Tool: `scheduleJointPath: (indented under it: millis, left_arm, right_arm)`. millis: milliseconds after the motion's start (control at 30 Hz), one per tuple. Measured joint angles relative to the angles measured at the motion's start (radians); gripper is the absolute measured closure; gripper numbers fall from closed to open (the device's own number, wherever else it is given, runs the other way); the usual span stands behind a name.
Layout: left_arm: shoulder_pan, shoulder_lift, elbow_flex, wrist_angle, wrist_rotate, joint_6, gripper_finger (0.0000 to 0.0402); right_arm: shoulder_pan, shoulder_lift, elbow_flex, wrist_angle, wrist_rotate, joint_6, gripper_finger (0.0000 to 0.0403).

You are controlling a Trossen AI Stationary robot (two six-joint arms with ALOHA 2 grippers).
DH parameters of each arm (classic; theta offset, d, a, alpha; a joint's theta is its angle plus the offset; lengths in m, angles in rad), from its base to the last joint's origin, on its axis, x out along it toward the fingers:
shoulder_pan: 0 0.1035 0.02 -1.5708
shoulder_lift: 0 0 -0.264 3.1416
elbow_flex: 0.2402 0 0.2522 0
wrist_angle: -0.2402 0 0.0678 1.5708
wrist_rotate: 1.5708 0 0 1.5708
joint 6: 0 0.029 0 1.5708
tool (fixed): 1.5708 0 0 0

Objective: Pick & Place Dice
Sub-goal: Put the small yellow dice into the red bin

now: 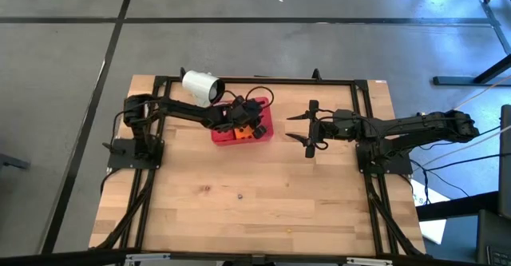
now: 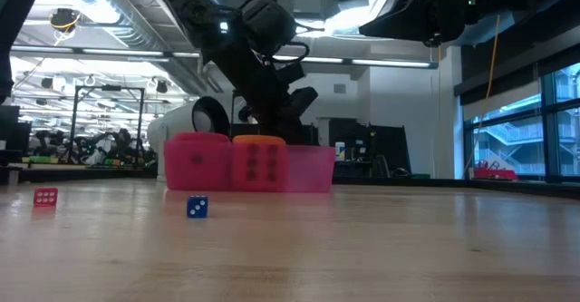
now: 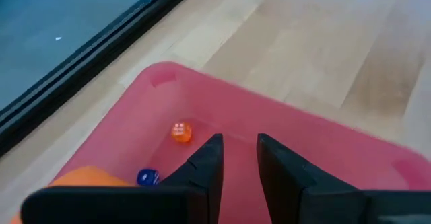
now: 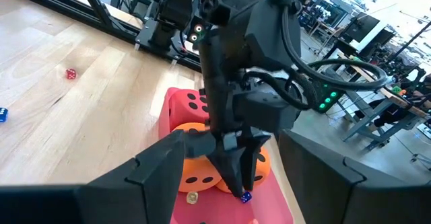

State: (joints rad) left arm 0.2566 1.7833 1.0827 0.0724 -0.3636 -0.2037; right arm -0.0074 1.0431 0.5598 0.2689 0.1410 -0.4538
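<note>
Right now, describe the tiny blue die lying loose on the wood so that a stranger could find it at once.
Start at the wooden table and find the pink-red tray on it. On the bare wood between that tray and the low camera lie two tiny dice, well apart. Take the tiny blue die with white pips, not the tiny red die; it is far smaller than the big orange die at the tray.

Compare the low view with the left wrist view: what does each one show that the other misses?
Only the low view shows two tiny dice loose on the table, a red one and a blue one, plus the big pink die and the white cup behind it.

Only the left wrist view shows the tray floor, with a tiny orange die and a tiny blue die beside the left gripper, its fingers slightly apart.

Both show the red tray and a big orange die.
</note>
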Motion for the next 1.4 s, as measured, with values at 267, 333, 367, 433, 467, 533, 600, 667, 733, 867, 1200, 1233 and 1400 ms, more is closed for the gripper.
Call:
scheduleJointPath:
  millis: [267,333,367,433,467,533,600,667,733,867,1200,1233,1400]
  left_arm:
    - [-0.058,-0.158,-0.001,-0.161,-0.032,0.019,0.0315]
    - [-0.082,-0.215,-0.001,-0.220,-0.047,0.025,0.0315]
    - [-0.097,-0.244,-0.001,-0.245,-0.060,0.032,0.0315]
    - [-0.130,-0.295,0.000,-0.301,-0.099,0.040,0.0315]
    - [-0.149,-0.318,0.000,-0.330,-0.122,0.041,0.0315]
    - [-0.186,-0.360,0.000,-0.391,-0.160,0.043,0.0315]
    - [-0.229,-0.395,-0.002,-0.446,-0.191,0.032,0.0315]
    - [-0.273,-0.425,-0.027,-0.452,-0.212,0.028,0.0315]
    - [-0.314,-0.454,-0.065,-0.452,-0.217,0.035,0.0315]
    - [-0.392,-0.526,-0.168,-0.424,-0.186,0.070,0.0316]
    - [-0.520,-0.667,-0.471,-0.042,-0.046,0.163,0.0316]
    - [-0.520,-0.676,-0.482,-0.032,-0.029,0.163,0.0316]
    - [-0.519,-0.690,-0.489,-0.018,-0.018,0.162,0.0316]
  right_arm:
    - [0.000,0.000,0.000,-0.004,-0.003,0.040,0.0160]
    - [0.000,0.000,0.000,-0.008,-0.003,0.079,0.0160]
    - [0.000,0.000,0.000,-0.007,-0.003,0.094,0.0160]
    - [0.000,0.000,0.000,-0.008,-0.003,0.114,0.0160]
    - [0.000,0.000,0.000,-0.007,-0.003,0.126,0.0160]
    - [0.000,0.000,0.000,-0.008,-0.003,0.152,0.0160]
    - [0.002,0.000,0.000,-0.008,-0.003,0.193,0.0160]
    - [0.002,0.000,0.000,-0.007,-0.004,0.258,0.0160]
    - [0.002,0.000,0.000,-0.008,-0.004,0.329,0.0160]
    - [0.002,0.000,0.000,-0.008,-0.003,0.416,0.0160]
    - [0.012,0.007,0.000,-0.035,-0.112,0.471,0.0160]
    - [0.027,0.018,0.000,-0.035,-0.182,0.472,0.0160]
    - [0.183,0.133,0.000,-0.010,-0.372,0.472,0.0160]
